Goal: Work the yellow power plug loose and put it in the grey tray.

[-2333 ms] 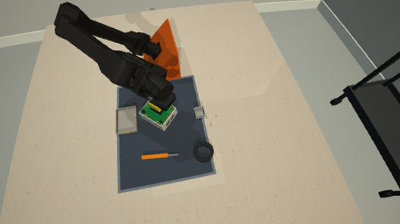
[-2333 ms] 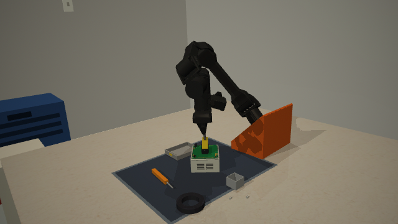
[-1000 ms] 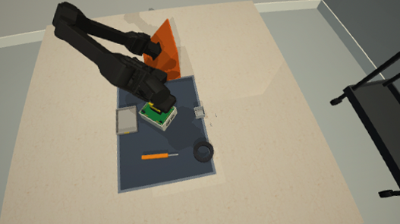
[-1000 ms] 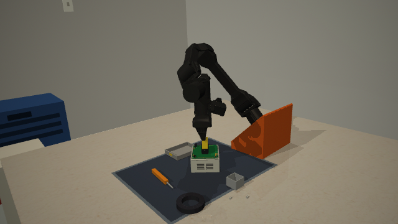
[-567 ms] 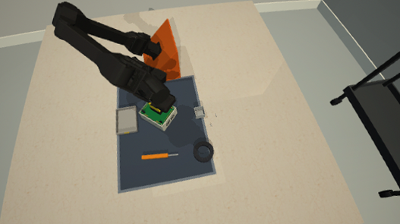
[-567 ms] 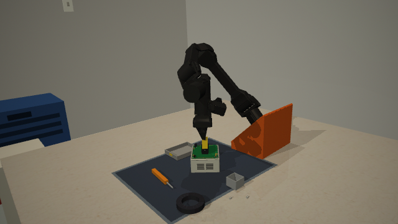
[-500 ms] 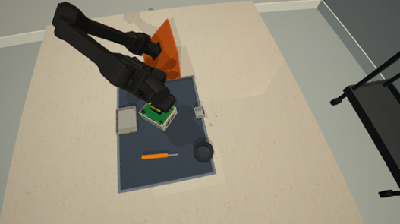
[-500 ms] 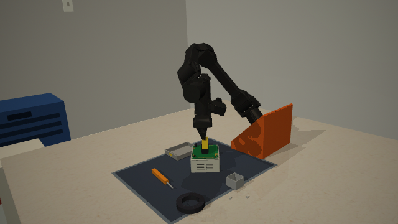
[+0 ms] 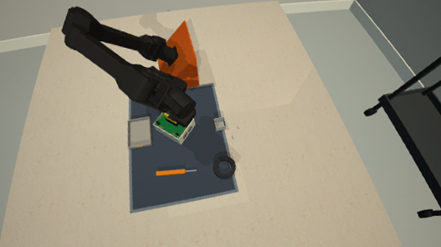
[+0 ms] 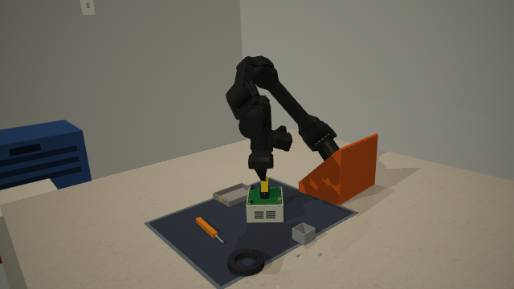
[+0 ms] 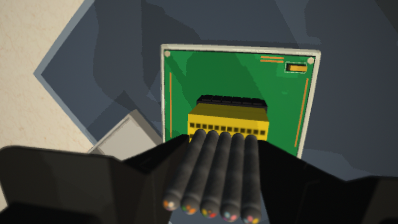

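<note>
"Where's the yellow power plug [image 9: 166, 116] [image 10: 264, 185] [image 11: 228, 120]?"
"Right of centre in the exterior view, upright in the black socket [image 10: 264, 194] [image 11: 232, 101] on the green circuit board [image 9: 169, 126] [image 10: 275, 194] [image 11: 220, 70]."
"And the gripper [image 9: 176, 119] [image 10: 263, 179] [image 11: 222, 145]?"
"Its jaws are clamped on the plug, from above."
"The grey tray [image 9: 128, 133] [image 10: 229, 204] [image 11: 134, 114]?"
"Left of the board in the top view, near the frame's middle left, with no plug inside."

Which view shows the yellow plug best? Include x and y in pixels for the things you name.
The wrist view: the yellow plug [image 9: 167, 115] [image 10: 264, 185] [image 11: 228, 114] is large there, its row of holes readable, with cables partly covering it. The exterior view shows it upright, small, above the black socket [image 10: 264, 194] [image 11: 232, 101]. The top view shows only a sliver beside the gripper [image 9: 174, 120] [image 10: 263, 179] [image 11: 225, 139].
</note>
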Robot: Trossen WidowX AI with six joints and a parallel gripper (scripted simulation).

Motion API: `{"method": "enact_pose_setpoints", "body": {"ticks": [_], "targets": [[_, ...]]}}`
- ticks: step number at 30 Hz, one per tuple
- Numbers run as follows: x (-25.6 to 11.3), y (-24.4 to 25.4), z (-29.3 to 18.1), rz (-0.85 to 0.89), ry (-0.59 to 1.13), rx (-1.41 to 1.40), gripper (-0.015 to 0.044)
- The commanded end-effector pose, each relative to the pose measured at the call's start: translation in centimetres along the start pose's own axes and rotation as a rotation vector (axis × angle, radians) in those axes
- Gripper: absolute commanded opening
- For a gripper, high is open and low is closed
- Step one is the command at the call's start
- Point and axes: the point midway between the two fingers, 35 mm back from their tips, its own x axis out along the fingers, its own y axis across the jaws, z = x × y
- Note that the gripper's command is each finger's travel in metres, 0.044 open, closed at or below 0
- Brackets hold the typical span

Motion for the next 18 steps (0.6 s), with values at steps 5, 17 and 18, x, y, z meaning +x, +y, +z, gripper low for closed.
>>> {"method": "enact_pose_setpoints", "body": {"ticks": [5, 17, 18], "targets": [[-1.8, 0.4, 0.2, -0.109, 0.010, -0.017, 0.0000], [-2.0, 1.0, 0.2, -0.174, 0.009, -0.018, 0.0000], [-2.0, 0.7, 0.2, -0.148, 0.010, -0.018, 0.0000]]}}
